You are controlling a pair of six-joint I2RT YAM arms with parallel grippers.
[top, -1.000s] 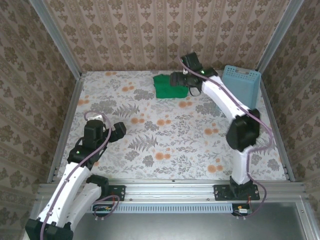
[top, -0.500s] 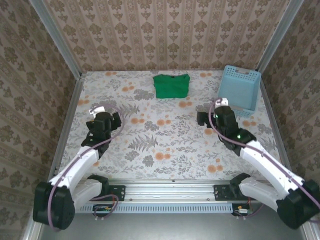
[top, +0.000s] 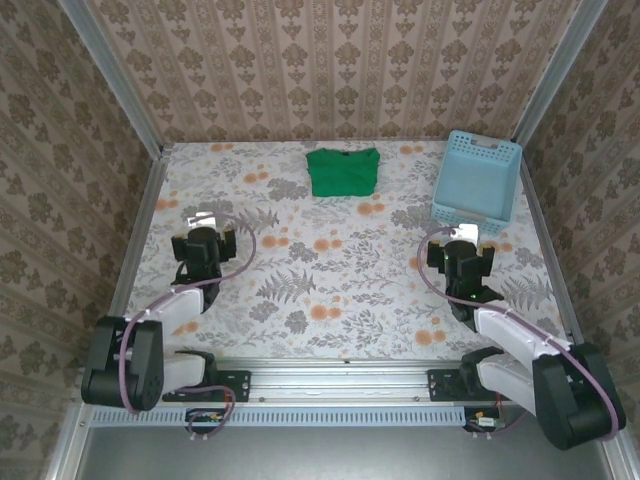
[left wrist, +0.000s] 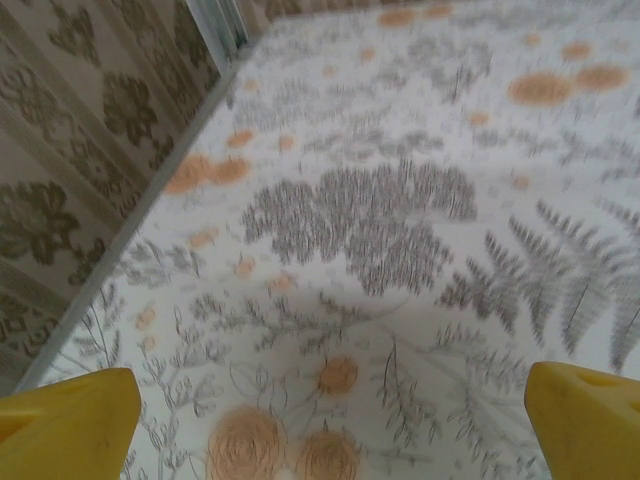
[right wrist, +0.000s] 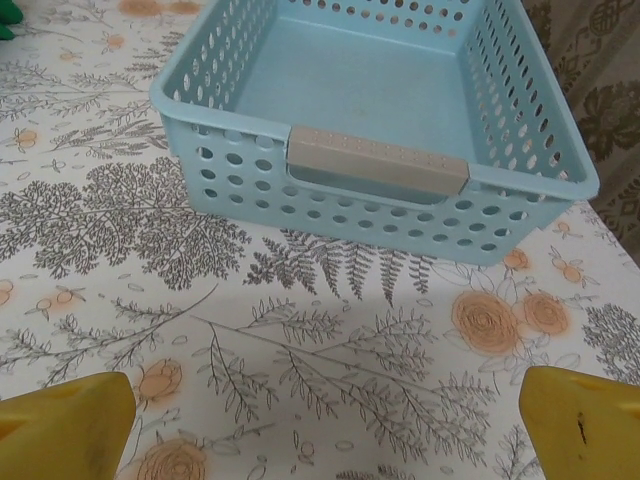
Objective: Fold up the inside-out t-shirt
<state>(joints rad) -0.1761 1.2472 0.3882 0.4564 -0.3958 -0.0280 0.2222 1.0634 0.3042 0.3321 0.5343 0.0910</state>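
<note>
The left claw (top: pixel 203 232) is spread wide with nothing between its fingers. In its own wrist view its yellow fingertips (left wrist: pixel 66 424) sit at the two bottom corners, and bare flowered surface (left wrist: pixel 400 230) lies in the gap. The claw hangs low over the surface, pointing away from the arm bases. Just off to its left, a metal rail (left wrist: pixel 215 25) runs along the foot of the patterned wall (left wrist: pixel 60 170).

The right claw (top: pixel 462 246) is likewise wide open and holds nothing. Its yellow fingertips (right wrist: pixel 62 424) are far apart at the bottom corners of its wrist view, and only the leaf-and-flower print shows between them. Directly ahead of this claw, a little way off and not touching it, stands the light blue lattice basket (right wrist: pixel 330 195). The basket's grey-beige handle strip (right wrist: pixel 377 160) faces the claw.

The green t-shirt (top: pixel 342 171) lies well beyond both claws, near the far wall. It is ahead and to the right of the left claw, and ahead and to the left of the right claw. It rests flat on the surface as a compact, roughly square bundle, apart from the basket (top: pixel 478 212). A sliver of its green (right wrist: pixel 8 14) shows at the top left corner of the right wrist view.
</note>
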